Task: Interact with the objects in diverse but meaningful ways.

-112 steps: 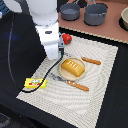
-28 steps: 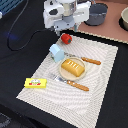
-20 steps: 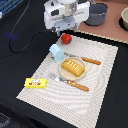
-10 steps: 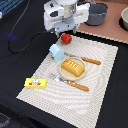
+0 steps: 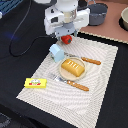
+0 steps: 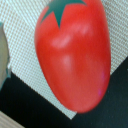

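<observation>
A red round fruit (image 5: pixel 65 39) with a green stem lies at the far edge of the striped mat (image 5: pixel 102 75). It fills the wrist view (image 6: pixel 72 55), lying over the mat's weave. My gripper (image 5: pixel 66 34) hangs directly above it, and the fingers show below the white hand body. The wrist view shows one finger at its left edge. The pale blue-white carton (image 5: pixel 56 51) stands just beside the fruit. The golden-orange bread loaf (image 5: pixel 73 67) rests on a small plate in the mat's middle. A flat yellow packet (image 5: pixel 35 82) lies at the mat's corner on the exterior view's left.
An orange-handled fork (image 5: pixel 71 83) lies in front of the loaf and a knife (image 5: pixel 89 60) behind it. Two grey pots (image 5: pixel 98 14) (image 5: pixel 124 18) stand on the brown surface beyond the mat. A black cable (image 5: pixel 22 35) loops over the dark table.
Since 5.6 s ago the hand has moved from over the carton's side of the mat to above the red fruit. Over the last second the hand has visibly shifted.
</observation>
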